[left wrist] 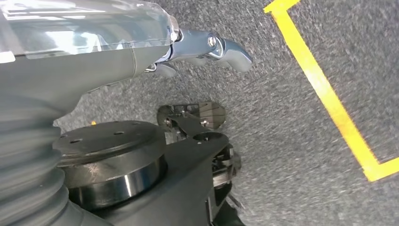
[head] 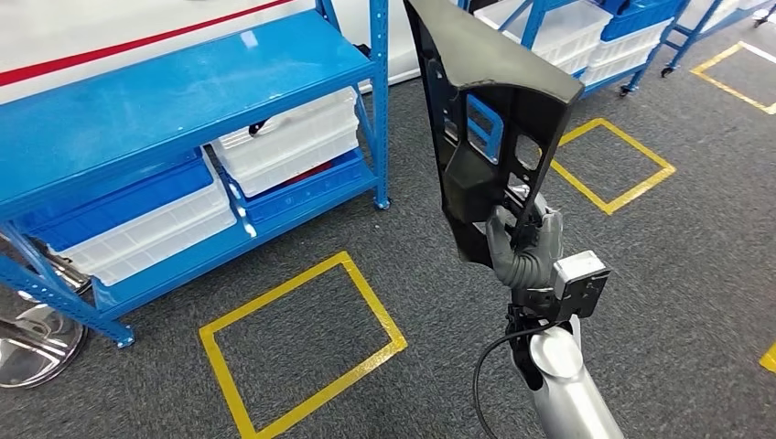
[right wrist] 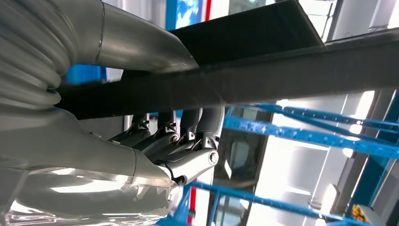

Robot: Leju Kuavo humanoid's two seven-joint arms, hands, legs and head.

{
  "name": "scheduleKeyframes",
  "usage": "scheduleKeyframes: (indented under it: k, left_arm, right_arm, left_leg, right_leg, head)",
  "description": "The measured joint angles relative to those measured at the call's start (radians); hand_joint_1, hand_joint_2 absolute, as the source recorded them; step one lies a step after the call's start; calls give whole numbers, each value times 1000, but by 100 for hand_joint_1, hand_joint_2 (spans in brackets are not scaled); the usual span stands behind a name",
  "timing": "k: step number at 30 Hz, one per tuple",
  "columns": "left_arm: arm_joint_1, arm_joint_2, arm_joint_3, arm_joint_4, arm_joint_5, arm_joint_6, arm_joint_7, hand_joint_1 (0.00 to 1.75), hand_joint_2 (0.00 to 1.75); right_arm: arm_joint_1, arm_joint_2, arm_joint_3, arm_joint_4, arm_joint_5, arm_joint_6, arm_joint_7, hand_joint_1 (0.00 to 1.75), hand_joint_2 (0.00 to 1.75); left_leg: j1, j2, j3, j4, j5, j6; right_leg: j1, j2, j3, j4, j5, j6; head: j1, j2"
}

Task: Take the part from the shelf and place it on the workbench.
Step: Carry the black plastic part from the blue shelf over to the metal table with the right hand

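Head view: black part (head: 490, 110) upright in right hand (head: 523, 245).

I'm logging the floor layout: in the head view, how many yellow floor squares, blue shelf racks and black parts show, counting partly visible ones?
Yellow floor squares: 4
Blue shelf racks: 3
Black part: 1, held by the right hand
Total: 8
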Motion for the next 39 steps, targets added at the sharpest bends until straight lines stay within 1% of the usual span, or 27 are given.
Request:
scheduleKeyframes:
  k: [1, 2, 3, 4, 6, 8, 9, 11, 13, 15, 16, 17, 18, 19, 20, 22, 24, 26, 27, 28, 30, 32, 33, 34, 35, 37, 39]
  left_arm:
    - [1, 0, 0, 0, 0, -4, 2, 0, 175]
    - [1, 0, 1, 0, 1, -8, 4, 0, 175]
    - [1, 0, 2, 0, 2, -12, 5, 0, 175]
    - [1, 0, 2, 0, 2, -15, 7, 0, 175]
    - [1, 1, 2, 0, 1, -21, 10, 0, 175]
    - [1, 2, 2, 0, 0, -26, 12, 0, 175]
    - [0, 2, 2, 0, -1, -27, 13, 0, 175]
    - [-1, 3, 2, 0, -1, -28, 13, 0, 175]
    - [-1, 3, 3, 0, 0, -29, 15, 0, 175]
    - [1, 4, 5, 0, 4, -33, 21, 0, 175]
    - [2, 4, 6, 0, 7, -34, 24, 0, 175]
    - [3, 5, 8, 0, 9, -35, 27, 0, 175]
    - [4, 6, 9, 0, 10, -36, 29, 0, 175]
    - [4, 7, 10, 0, 11, -36, 30, 0, 175]
    - [3, 8, 10, 0, 12, -37, 31, 0, 175]
    - [3, 10, 11, 0, 14, -36, 32, 0, 175]
    - [2, 12, 15, 0, 18, -32, 36, 0, 175]
    - [-1, 13, 18, 0, 21, -27, 39, 0, 175]
    - [-2, 13, 19, 0, 22, -25, 41, 0, 175]
    - [-3, 13, 20, 0, 22, -25, 43, 0, 175]
    - [-3, 12, 23, 0, 22, -27, 46, 0, 175]
    - [-2, 12, 27, 0, 22, -29, 49, 0, 175]
    - [-1, 12, 29, 0, 21, -30, 50, 0, 175]
    - [-1, 11, 30, 0, 20, -31, 51, 0, 175]
    - [-2, 11, 31, 0, 18, -32, 51, 0, 175]
    - [-3, 10, 31, 0, 13, -37, 50, 0, 175]
    - [-4, 9, 32, 0, 9, -43, 49, 0, 175]
  right_arm:
    - [-1, 0, 1, 4, -2, 1, 0, 175, 175]
    - [-2, -1, 1, 8, -4, 1, 0, 175, 175]
    - [-2, -1, 2, 12, -6, 2, 0, 175, 175]
    - [-4, -1, 2, 15, -6, 2, 0, 175, 175]
    - [-13, -1, 2, 21, -8, 4, -1, 175, 175]
    - [-22, -1, 4, 26, -9, 5, -4, 175, 175]
    - [-25, -1, 5, 29, -10, 6, -5, 175, 175]
    - [-28, -2, 6, 33, -12, 6, -8, 175, 175]
    - [-35, -2, 8, 37, -16, 7, -11, 175, 175]
    - [-46, -1, 14, 43, -21, 8, -12, 175, 175]
    - [-52, -1, 17, 47, -23, 8, -12, 175, 175]
    - [-57, 0, 20, 52, -23, 8, -12, 175, 175]
    - [-62, 0, 22, 57, -23, 8, -12, 175, 175]
    - [-68, 1, 24, 62, -23, 8, -12, 175, 175]
    - [-74, 3, 25, 66, -23, 8, -12, 175, 175]
    - [-87, 6, 29, 72, -22, 8, -12, 175, 175]
    - [-100, 11, 34, 77, -15, 2, -9, 175, 175]
    - [-111, 14, 39, 82, 4, -13, 0, 175, 175]
    - [-116, 14, 40, 84, 14, -21, 6, 175, 175]
    - [-123, 14, 41, 87, 22, -28, 12, 175, 175]
    - [-138, 14, 44, 94, 29, -35, 19, 175, 175]
    - [-145, 15, 47, 102, 30, -40, 23, 175, 175]
    - [-146, 15, 47, 106, 37, -49, 23, 175, 175]
    - [-147, 15, 48, 109, 57, -69, 22, 175, 175]
    - [-149, 15, 48, 112, 101, -105, 22, 175, 175]
    - [-159, 13, 48, 115, 265, -206, 36, 175, 175]
    - [-176, 12, 47, 120, 492, -306, 76, 175, 175]
  left_leg:
    - [-1, 15, -1, 1, -1, 0]
    - [-1, 30, -2, 2, -1, 0]
    - [-1, 44, -3, 4, -3, -1]
    - [-1, 57, -3, 7, -6, -3]
    - [-3, 80, -3, 17, -15, -12]
    - [-10, 99, -2, 27, -26, -24]
    - [-13, 108, -1, 29, -28, -29]
    - [-11, 118, 2, 31, -34, -39]
    - [-5, 75, -13, 73, -69, -49]
    - [-1, 19, -66, 193, -136, -55]
    - [0, 10, -99, 262, -164, -56]
    - [0, 6, -124, 310, -175, -56]
    - [0, 5, -134, 326, -168, -56]
    - [0, 3, -124, 299, -140, -53]
    - [0, -5, -100, 241, -101, -50]
    - [3, -54, -45, 108, -38, -39]
    - [3, -89, -22, 48, -25, -34]
    - [3, -73, -17, 35, -23, -28]
    - [4, -60, -14, 28, -18, -22]
    - [6, -46, -11, 21, -13, -16]
    - [4, -17, -9, 12, -8, -7]
    - [1, 12, -9, 13, -10, -4]
    - [1, 28, -9, 14, -11, -3]
    - [0, 42, -9, 15, -12, -4]
    - [0, 56, -8, 16, -15, -6]
    - [-3, 79, -6, 23, -23, -14]
    - [-10, 100, -5, 28, -30, -24]
  right_leg:
    - [-2, -8, -27, 61, -25, 3]
    - [-4, -13, -42, 99, -34, 6]
    - [-6, -16, -39, 99, -25, 9]
    - [-8, -24, -15, 61, -1, 10]
    - [-5, -67, 62, -71, 50, 7]
    - [1, -98, 101, -146, 64, -6]
    - [5, -98, 100, -150, 60, -14]
    - [3, -73, 96, -152, 63, -25]
    - [-2, -49, 94, -155, 68, -37]
    - [-3, -24, 91, -156, 71, -45]
    - [-2, -11, 89, -156, 72, -48]
    - [-1, 4, 88, -156, 72, -49]
    - [0, 19, 88, -156, 73, -49]
    - [0, 34, 89, -155, 73, -49]
    - [0, 50, 90, -155, 74, -48]
    - [-1, 77, 89, -153, 76, -43]
    - [-5, 100, 80, -152, 82, -31]
    - [-9, 120, 71, -156, 90, -14]
    - [-7, 109, 67, -153, 89, -8]
    - [-4, 84, 58, -137, 77, -4]
    - [0, 16, 14, -43, 22, -1]
    - [-2, -10, -42, 80, -29, 3]
    - [-4, -14, -53, 107, -32, 5]
    - [-4, -19, -43, 95, -17, 6]
    - [-4, -28, -14, 45, 12, 6]
    - [3, -69, 58, -89, 59, -2]
    - [13, -92, 88, -153, 68, -15]
  head:
    - [0, 0]
    - [0, 0]
    - [0, 0]
    - [0, 0]
    - [0, 0]
    - [-1, 0]
    - [-1, 0]
    - [-1, 0]
    - [-1, 0]
    - [-1, 0]
    - [-1, 0]
    - [-1, 0]
    - [-1, 0]
    - [-1, 0]
    - [-1, 0]
    - [-1, 0]
    - [-1, 0]
    - [-1, 0]
    - [0, 0]
    - [0, 0]
    - [1, 0]
    - [1, 0]
    - [1, 0]
    - [1, 0]
    - [1, 0]
    - [1, 0]
    - [0, 0]
